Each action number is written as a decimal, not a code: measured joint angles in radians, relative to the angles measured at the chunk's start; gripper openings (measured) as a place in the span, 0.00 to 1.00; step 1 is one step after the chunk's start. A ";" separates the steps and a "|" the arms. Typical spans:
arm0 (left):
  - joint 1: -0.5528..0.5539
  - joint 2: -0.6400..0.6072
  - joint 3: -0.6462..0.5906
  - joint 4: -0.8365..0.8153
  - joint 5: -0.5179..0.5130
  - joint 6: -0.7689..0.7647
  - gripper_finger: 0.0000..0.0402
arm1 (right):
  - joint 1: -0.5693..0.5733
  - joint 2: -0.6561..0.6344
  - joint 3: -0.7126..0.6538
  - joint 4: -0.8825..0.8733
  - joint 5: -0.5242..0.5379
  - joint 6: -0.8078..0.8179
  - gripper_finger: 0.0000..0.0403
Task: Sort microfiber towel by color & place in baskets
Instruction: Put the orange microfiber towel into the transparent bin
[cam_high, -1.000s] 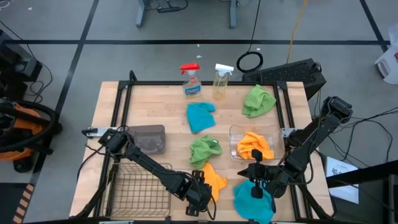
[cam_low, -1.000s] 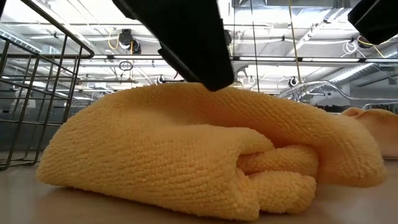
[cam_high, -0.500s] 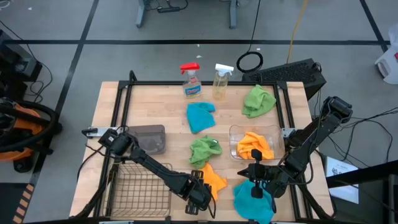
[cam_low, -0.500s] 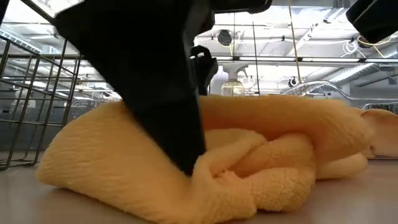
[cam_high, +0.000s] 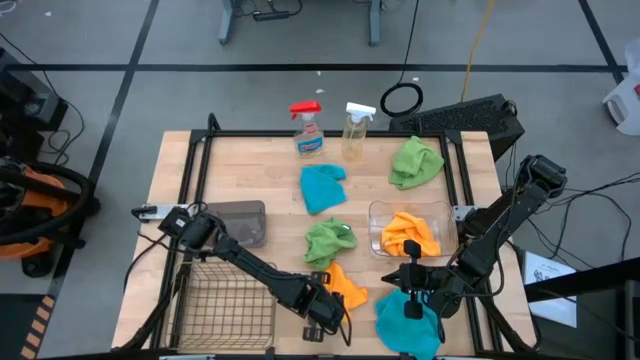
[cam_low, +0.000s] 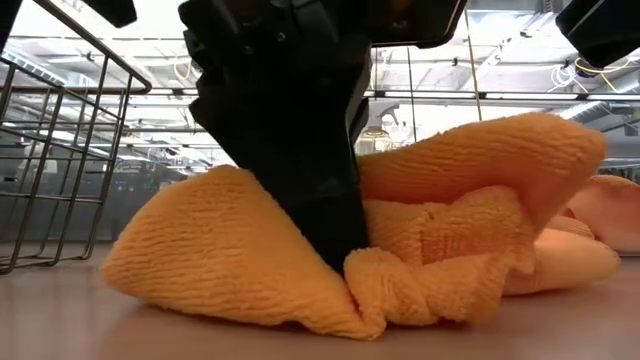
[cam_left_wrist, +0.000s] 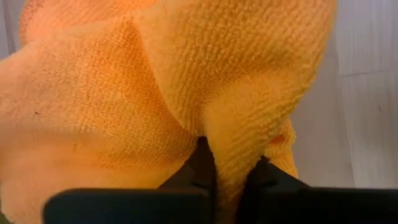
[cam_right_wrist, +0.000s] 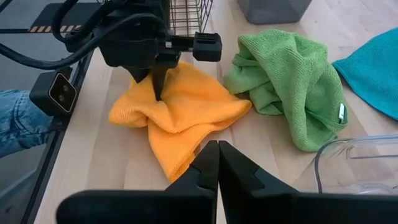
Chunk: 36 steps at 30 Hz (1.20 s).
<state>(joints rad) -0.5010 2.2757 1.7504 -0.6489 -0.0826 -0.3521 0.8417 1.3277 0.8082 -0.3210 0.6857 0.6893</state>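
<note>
A yellow-orange microfiber towel (cam_high: 347, 285) lies bunched on the table near the front edge, beside a green towel (cam_high: 330, 240). My left gripper (cam_high: 330, 302) stands over its near left part, shut on it. My right gripper (cam_high: 412, 292) hovers shut over a teal towel (cam_high: 405, 322) at the front right and holds nothing. Another orange towel lies in the clear tub (cam_high: 378, 215). A teal towel (cam_high: 322, 187) and a green towel (cam_high: 415, 160) lie farther back. The grey tub (cam_high: 240, 222) and the wire basket (cam_high: 225, 305) stand on the left. My left gripper pinches a raised fold (cam_left_wrist: 233, 149) of the orange towel between its two fingers (cam_left_wrist: 202, 163), at the towel's near left part (cam_right_wrist: 158, 102). The fingers come from above, pointing down. The rest of the towel lies bunched on the table around the fold.
Two spray bottles (cam_high: 308, 130) (cam_high: 357, 128) stand at the table's far edge. A low black frame (cam_high: 200, 150) runs round the work area. The wire basket's side stands close to my left gripper on the left.
My left gripper has come down onto the orange towel and shut on it. The cloth has been drawn together into a raised fold between the fingers, and the towel, flat and rounded before, is now bunched with its right part pushed up.
</note>
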 joint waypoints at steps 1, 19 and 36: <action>0.001 0.000 0.000 0.003 0.000 0.000 0.05 | 0.000 0.000 0.000 0.000 0.000 0.002 0.00; 0.037 -0.086 -0.003 0.089 -0.151 0.079 0.09 | 0.004 0.000 0.000 0.009 0.039 0.057 0.00; 0.083 -0.301 -0.001 0.069 -0.431 0.365 0.09 | 0.002 0.000 0.000 0.010 0.209 0.031 0.07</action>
<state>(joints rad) -0.4179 1.9746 1.7493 -0.5800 -0.5138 0.0133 0.8439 1.3277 0.8082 -0.3108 0.8949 0.7204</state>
